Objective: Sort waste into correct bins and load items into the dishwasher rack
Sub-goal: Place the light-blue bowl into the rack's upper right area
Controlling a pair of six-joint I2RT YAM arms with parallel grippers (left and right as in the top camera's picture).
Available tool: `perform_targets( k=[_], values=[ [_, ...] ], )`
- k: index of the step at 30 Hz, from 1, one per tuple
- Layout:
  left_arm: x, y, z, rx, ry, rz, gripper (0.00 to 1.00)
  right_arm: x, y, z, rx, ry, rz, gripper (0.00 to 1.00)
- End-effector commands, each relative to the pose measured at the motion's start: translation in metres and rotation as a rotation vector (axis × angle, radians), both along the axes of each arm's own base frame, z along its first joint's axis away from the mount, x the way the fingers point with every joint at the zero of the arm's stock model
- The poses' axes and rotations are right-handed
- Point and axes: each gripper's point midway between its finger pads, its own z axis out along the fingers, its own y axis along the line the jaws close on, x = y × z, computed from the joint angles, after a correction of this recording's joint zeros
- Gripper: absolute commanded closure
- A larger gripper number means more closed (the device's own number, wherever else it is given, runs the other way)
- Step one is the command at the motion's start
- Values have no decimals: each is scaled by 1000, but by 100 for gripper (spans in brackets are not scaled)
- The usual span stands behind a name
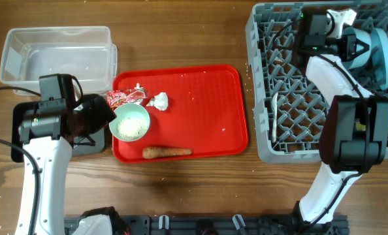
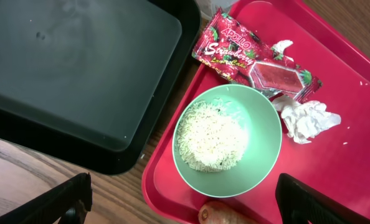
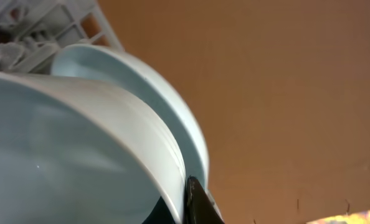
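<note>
Left gripper (image 2: 184,180) is held wide open over the pale green bowl (image 2: 263,158), which sits on the red tray (image 2: 359,149) with rice grains (image 2: 210,137) heaped inside; grains could be spilled across the tray if the bowl is lifted tilted. Room is tight: the wrapper (image 2: 253,59) and paper ball (image 2: 306,118) lie against the bowl's rim, the black tray (image 2: 79,68) just beside, the carrot stick (image 2: 225,214) near. Over in the rack (image 1: 266,78), the right gripper (image 1: 362,47) is seen close against pale blue dishes (image 1: 381,55); its grip cannot be told
</note>
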Motion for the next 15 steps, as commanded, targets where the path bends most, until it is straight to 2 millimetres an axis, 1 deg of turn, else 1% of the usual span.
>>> perform_targets(
  k=[1, 3, 5, 8, 9, 10, 11, 12, 14, 15],
  values=[
    [3, 1, 7, -5, -22, 13, 6, -3, -3, 1, -14, 19, -19, 96],
    [3, 1, 7, -6, -22, 13, 6, 0, -2, -6, 1, 31, 1, 96],
    [3, 1, 7, -5, -22, 12, 6, 3, 3, -17, 24, 55, 36, 96],
    [3, 1, 7, -6, -21, 12, 6, 8, 15, -36, 71, 104, 109, 96],
    [3, 1, 7, -5, -22, 12, 6, 12, 24, -44, 103, 135, 155, 95],
    [3, 1, 7, -5, -22, 12, 5, 14, 28, -47, 117, 146, 176, 94],
    [3, 1, 7, -5, -22, 12, 6, 18, 36, -51, 132, 160, 206, 91],
    [3, 1, 7, -5, -22, 12, 5, 19, 41, -52, 134, 166, 218, 82],
    [3, 1, 7, -6, -21, 12, 6, 21, 50, -52, 132, 168, 238, 48],
    [3, 1, 7, -5, -22, 12, 5, 23, 55, -52, 131, 169, 248, 30]
  ],
)
